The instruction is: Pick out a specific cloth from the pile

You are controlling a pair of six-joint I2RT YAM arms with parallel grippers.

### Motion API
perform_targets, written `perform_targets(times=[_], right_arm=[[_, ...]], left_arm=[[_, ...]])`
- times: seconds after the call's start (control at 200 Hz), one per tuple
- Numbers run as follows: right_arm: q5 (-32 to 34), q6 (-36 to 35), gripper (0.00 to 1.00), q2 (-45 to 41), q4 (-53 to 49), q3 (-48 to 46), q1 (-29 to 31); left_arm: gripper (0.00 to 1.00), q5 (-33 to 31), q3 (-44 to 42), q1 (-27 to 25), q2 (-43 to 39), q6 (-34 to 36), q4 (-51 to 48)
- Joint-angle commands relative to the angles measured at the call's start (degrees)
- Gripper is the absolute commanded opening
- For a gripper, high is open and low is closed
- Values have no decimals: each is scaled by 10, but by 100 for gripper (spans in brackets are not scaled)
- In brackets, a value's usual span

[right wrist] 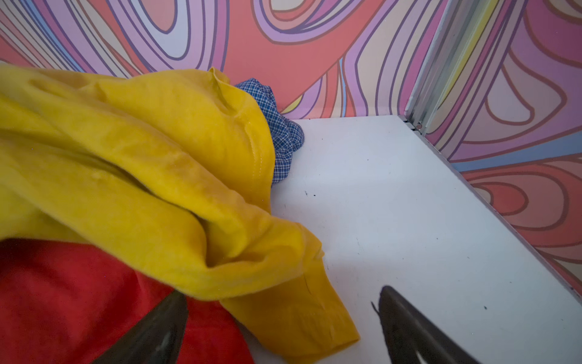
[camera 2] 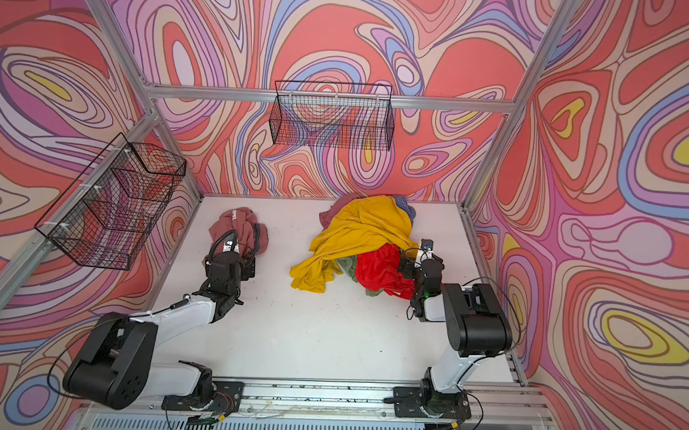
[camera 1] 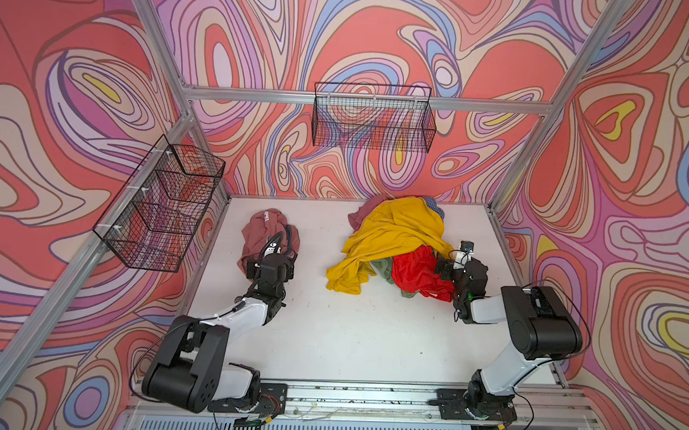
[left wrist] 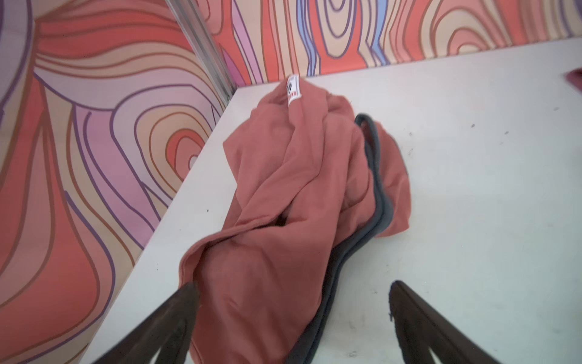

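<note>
The cloth (camera 1: 260, 228) (camera 2: 234, 227) (left wrist: 299, 189), dusty rose with dark grey-blue trim and a small white label (left wrist: 293, 89), lies crumpled alone on the left of the white table. My left gripper (left wrist: 291, 285) (camera 1: 279, 259) stands open over its near end. Its fingers straddle the fabric, one fingertip (left wrist: 189, 290) at the cloth's edge. The pile (camera 1: 393, 242) (camera 2: 358, 236) sits at the back right, a mustard-yellow shirt (right wrist: 141, 157) over a red garment (right wrist: 63, 299). My right gripper (right wrist: 283, 291) (camera 1: 446, 266) is open at the pile's right edge, with a yellow sleeve lying between its fingers.
An olive piece (camera 1: 382, 267) and a blue-checked piece (right wrist: 280, 126) poke out of the pile. Black wire baskets hang on the left wall (camera 1: 163, 208) and the back wall (camera 1: 373, 117). The bare table (camera 1: 349, 336) stretches in front of both arms; walls and metal posts close its sides.
</note>
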Motion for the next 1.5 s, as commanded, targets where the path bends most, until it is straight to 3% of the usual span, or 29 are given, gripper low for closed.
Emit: perform_targets(times=[0.0,0.105,0.175,0.245,0.265,0.311,0.346,0.376,0.436,0.466,0.511,0.586,0.661,0.746,1.498], right_arm=[[-13,7,98,4,-16,5,-3],[-14,7,99,4,-17,6,-4],[-15,7,98,4,-17,6,-4],[-15,8,98,5,-18,6,-4],[-16,8,98,4,-18,6,-4],[-16,8,98,5,-18,7,-4],[-17,8,98,5,-18,7,-5],[-17,8,98,5,-18,7,-5],[-18,8,98,5,-18,7,-5],[-17,8,98,5,-19,8,-5],[-18,8,98,5,-18,7,-5],[-18,9,98,5,-18,7,-6],[-18,9,98,5,-20,8,-6],[-20,10,97,5,-20,8,-6],[-31,14,94,6,-25,11,-13]], left_arm=[[97,61,-56,42,22,13,175],[100,105,-108,82,48,-25,285],[100,151,-111,87,48,-23,272],[100,177,-96,88,107,-2,324],[100,179,-84,88,107,-1,306],[100,190,-38,89,76,-11,148],[100,204,-43,97,90,-9,192],[100,192,-60,98,102,-9,246],[100,149,-48,98,78,-38,177],[100,145,-52,97,84,-37,195],[100,148,-62,97,98,-26,243],[100,166,-46,97,83,-24,183],[100,168,-58,96,96,-19,230],[100,169,-51,96,86,-24,196],[100,170,-53,96,93,-22,211]])
